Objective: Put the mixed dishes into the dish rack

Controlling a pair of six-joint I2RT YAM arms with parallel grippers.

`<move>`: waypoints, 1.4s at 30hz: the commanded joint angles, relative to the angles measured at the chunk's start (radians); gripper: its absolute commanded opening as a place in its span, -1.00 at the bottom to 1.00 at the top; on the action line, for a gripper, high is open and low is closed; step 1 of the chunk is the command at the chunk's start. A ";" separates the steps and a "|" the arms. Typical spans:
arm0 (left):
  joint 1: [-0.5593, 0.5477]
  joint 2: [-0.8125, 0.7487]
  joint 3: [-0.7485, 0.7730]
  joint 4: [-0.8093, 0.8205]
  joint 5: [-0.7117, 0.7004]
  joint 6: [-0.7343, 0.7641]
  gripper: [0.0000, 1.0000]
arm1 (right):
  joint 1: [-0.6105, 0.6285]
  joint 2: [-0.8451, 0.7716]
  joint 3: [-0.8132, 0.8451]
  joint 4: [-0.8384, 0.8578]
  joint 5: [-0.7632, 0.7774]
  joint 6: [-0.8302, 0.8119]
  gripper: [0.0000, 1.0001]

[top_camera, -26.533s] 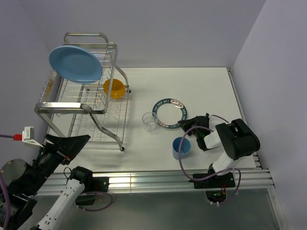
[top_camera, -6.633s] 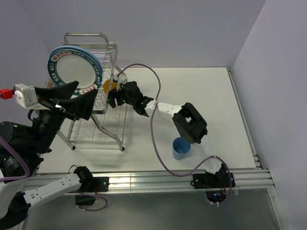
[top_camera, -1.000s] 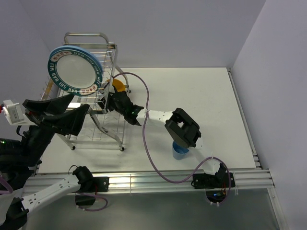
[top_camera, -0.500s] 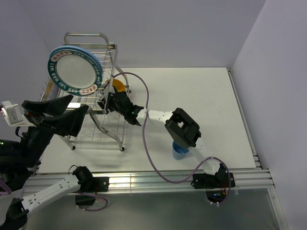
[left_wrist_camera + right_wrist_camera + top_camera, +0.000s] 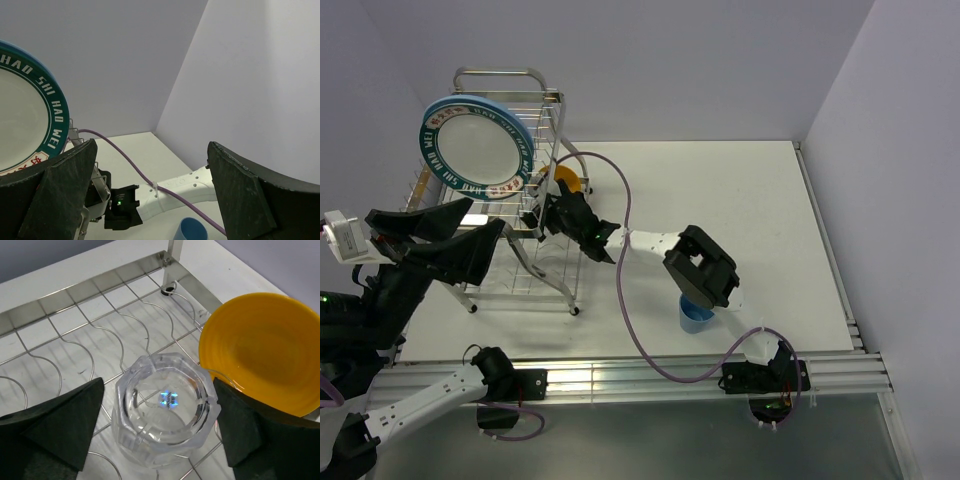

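Observation:
The clear glass (image 5: 165,422) stands upright on the lower wires of the silver dish rack (image 5: 508,72), with the orange-yellow bowl (image 5: 262,352) just to its right. My right gripper (image 5: 159,427) is open around the glass, and a gap shows beside its left finger. From the top view this gripper (image 5: 540,215) reaches into the rack beside the bowl (image 5: 566,178) and hides the glass. The white plate with the teal lettered rim (image 5: 475,148) stands on the upper tier in front of the light-blue plate (image 5: 524,133). The blue cup (image 5: 696,312) sits on the table. My left gripper (image 5: 152,150) is open and empty.
The right arm (image 5: 660,243) stretches across the table from its base toward the rack, its purple cable (image 5: 620,290) looping over the table. The left arm hangs near the rack's front left corner. Walls close off the table at the back and right.
The right jaws have widened away from the glass, which stays standing on the rack wires. The left arm has moved up.

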 commanded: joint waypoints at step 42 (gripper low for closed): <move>-0.003 0.083 -0.002 -0.101 0.055 -0.144 0.98 | 0.078 -0.604 -0.337 -0.641 0.543 0.519 0.99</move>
